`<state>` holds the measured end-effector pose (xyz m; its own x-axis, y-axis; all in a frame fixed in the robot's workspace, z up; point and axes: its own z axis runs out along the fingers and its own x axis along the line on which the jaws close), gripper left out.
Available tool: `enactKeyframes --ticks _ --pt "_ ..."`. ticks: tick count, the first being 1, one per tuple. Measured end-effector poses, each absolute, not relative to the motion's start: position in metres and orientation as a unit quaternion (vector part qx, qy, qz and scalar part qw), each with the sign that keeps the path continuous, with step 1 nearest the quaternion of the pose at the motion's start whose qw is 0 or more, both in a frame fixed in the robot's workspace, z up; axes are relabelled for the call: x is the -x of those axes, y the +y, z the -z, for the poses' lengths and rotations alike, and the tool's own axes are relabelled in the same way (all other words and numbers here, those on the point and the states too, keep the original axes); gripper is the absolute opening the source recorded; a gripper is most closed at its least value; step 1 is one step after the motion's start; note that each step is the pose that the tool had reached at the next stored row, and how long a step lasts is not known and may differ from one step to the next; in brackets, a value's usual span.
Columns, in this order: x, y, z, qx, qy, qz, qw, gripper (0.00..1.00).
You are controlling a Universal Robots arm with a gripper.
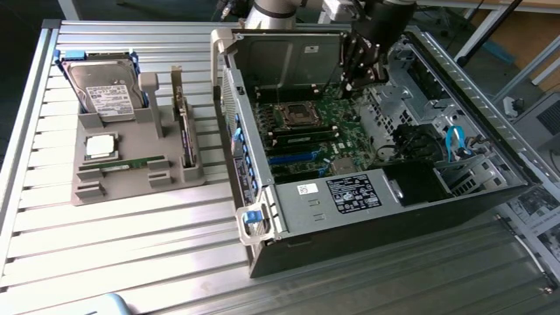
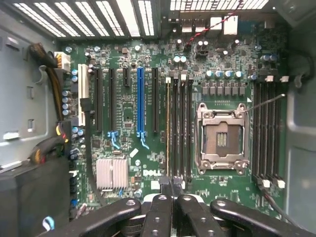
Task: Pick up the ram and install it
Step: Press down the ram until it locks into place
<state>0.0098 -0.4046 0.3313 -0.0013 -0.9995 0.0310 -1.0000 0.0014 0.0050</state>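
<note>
Black jaws [image 2: 170,190] clenched, empty, over green motherboard [image 2: 148,98]; thin green ram [image 1: 131,162] in grey holder [image 1: 131,180].

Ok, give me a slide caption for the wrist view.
Shut hand poised above the Dell motherboard, over the memory slots beside the empty processor socket.

One computer case [image 1: 394,216], lying open on slatted table [image 1: 131,262]. One motherboard [image 2: 148,94] under me, one CPU socket [image 2: 222,139] on it, empty. One blue expansion slot [image 2: 140,101] among black ones. One small silver heatsink [image 2: 111,173]. Memory slots: two banks, one either side of socket. One grey holder tray [image 1: 131,177] near table's far edge: one hard drive [image 1: 105,95], one square processor chip [image 1: 101,146], one ram [image 1: 131,163] stick standing on its long edge. My fingers [image 2: 163,212]: two, pressed together.
</note>
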Motion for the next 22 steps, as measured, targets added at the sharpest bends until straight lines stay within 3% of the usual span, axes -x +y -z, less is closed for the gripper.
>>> enactKeyframes --ticks 7,22 --pt "-0.013 -0.405 -0.351 -0.707 -0.707 -0.009 0.013 0.11" --pt "-0.014 -0.404 -0.351 -0.707 -0.708 -0.009 0.013 0.11"
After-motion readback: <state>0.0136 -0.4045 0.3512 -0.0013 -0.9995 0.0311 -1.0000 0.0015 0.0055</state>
